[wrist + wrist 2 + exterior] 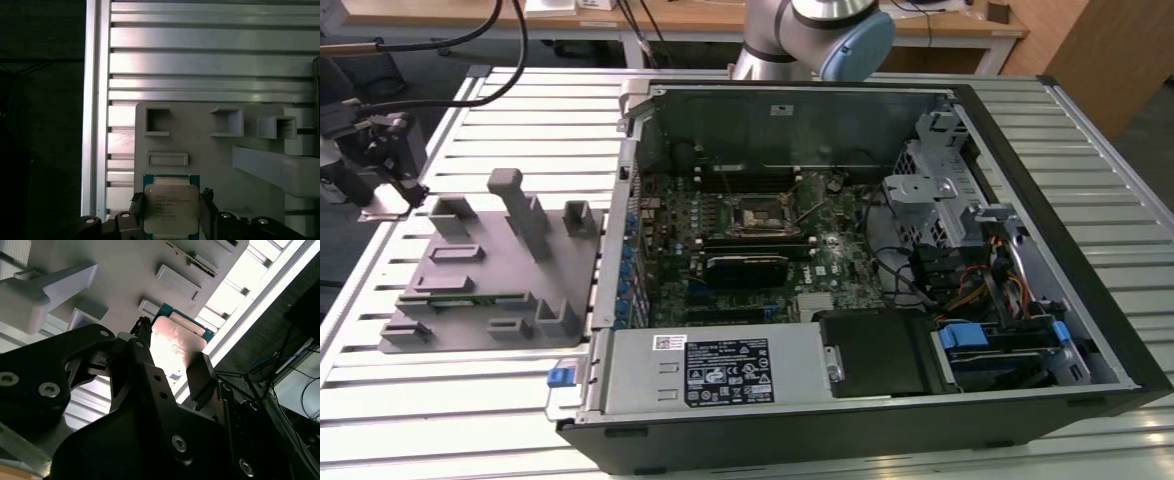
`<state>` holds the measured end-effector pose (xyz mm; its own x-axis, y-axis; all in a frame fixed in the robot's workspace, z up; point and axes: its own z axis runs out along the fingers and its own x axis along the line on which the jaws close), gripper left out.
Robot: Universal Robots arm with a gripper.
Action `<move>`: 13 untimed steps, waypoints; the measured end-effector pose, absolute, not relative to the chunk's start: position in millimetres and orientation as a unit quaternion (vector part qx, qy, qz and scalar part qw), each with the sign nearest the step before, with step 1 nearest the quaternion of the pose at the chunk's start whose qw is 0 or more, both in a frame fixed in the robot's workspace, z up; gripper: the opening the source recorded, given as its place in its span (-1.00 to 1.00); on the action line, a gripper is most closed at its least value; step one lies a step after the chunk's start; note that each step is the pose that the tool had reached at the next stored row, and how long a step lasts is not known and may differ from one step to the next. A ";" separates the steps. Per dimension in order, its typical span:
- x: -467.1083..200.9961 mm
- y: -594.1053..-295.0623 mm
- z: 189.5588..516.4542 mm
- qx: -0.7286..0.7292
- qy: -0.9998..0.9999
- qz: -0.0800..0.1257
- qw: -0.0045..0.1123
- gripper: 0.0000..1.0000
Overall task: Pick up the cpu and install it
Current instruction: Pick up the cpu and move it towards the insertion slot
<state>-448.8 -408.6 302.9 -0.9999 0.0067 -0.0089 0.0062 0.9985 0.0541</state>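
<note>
Gripper (pixel 172 200) with fingers (pixel 207 196) clamped on opposite edges of the cpu (pixel 171 210). The chip, silver top toward the first wrist view, is held over a corner of the gray holder tray (pixel 200 145).

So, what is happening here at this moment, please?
A robot arm's gripper seems to hold the cpu by two opposite sides, at the edge of the grey parts holder on the slatted table. In the exterior view this is at the far left, apart from the open computer case. The cpu is not yet on the motherboard inside that case.
</note>
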 end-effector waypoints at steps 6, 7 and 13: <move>-448.8 -408.6 310.3 0.003 1.000 0.027 0.005 0.06; -448.8 -408.6 311.5 0.003 1.000 0.027 0.005 0.06; -448.8 -408.5 319.5 0.003 1.000 0.027 0.005 0.06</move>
<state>-448.8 -408.5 319.5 -0.9999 0.0067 -0.0089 0.0062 0.9985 0.0541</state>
